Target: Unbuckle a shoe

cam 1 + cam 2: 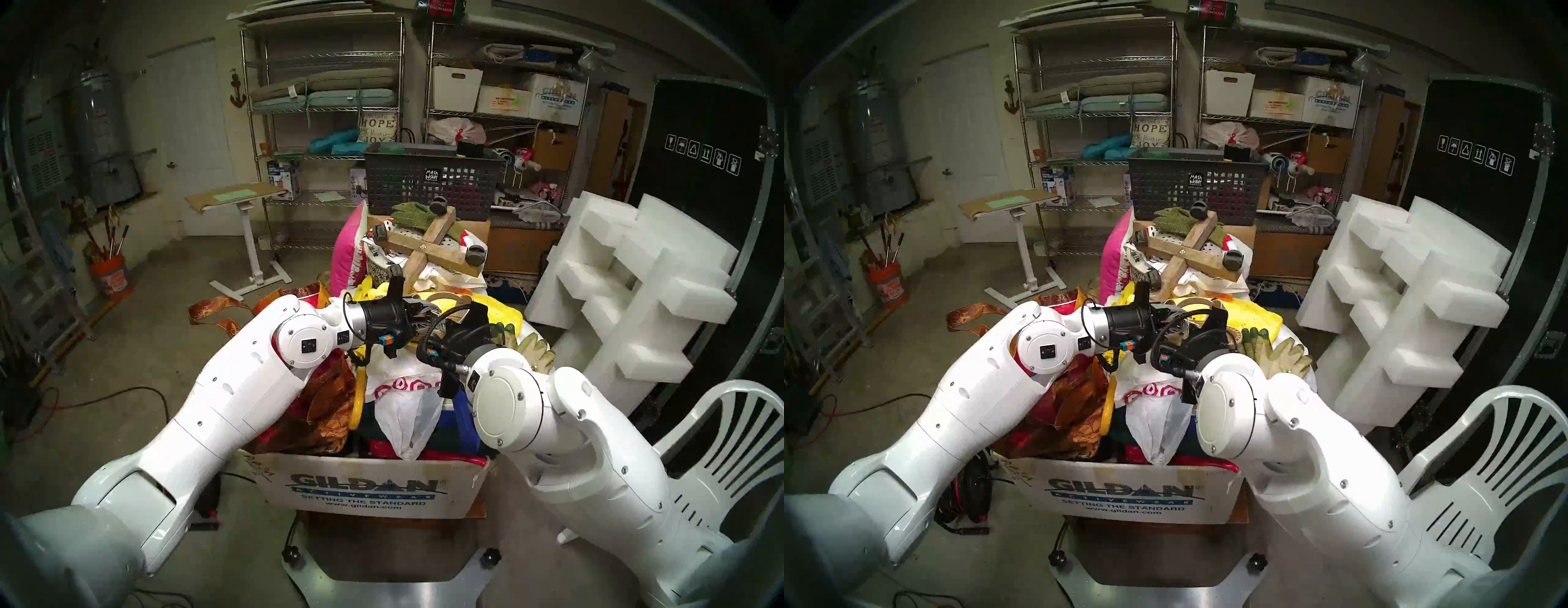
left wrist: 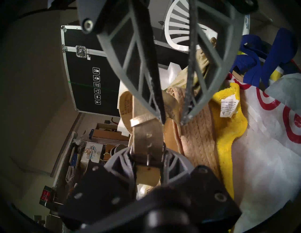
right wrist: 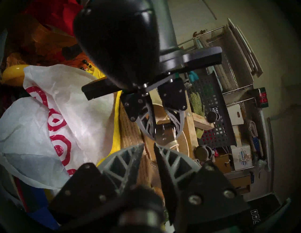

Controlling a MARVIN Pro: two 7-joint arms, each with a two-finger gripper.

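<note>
The shoe (image 2: 198, 138), a tan wedge sandal with a woven jute sole, lies on top of a pile in a box; its strap loop shows in the head view (image 1: 449, 297). My left gripper (image 2: 148, 156) is shut on the ankle strap (image 2: 146, 136) right at the small buckle (image 2: 148, 161), and it shows the same way in the right wrist view (image 3: 165, 137). My right gripper (image 2: 173, 121) points nearly level at the tan insole (image 2: 171, 135) beside the strap. Its jaws stand narrowly apart (image 3: 149, 144) with a fold of tan leather between them.
The pile fills a Gildan cardboard box (image 1: 365, 488), with a white red-ringed plastic bag (image 1: 403, 386), a yellow cloth (image 2: 228, 123) and pale work gloves (image 1: 530, 348). Behind are a wooden caster cross (image 1: 428, 246) and a mesh basket (image 1: 432, 182). Foam blocks (image 1: 636, 297) and a white chair (image 1: 721, 446) stand on the right.
</note>
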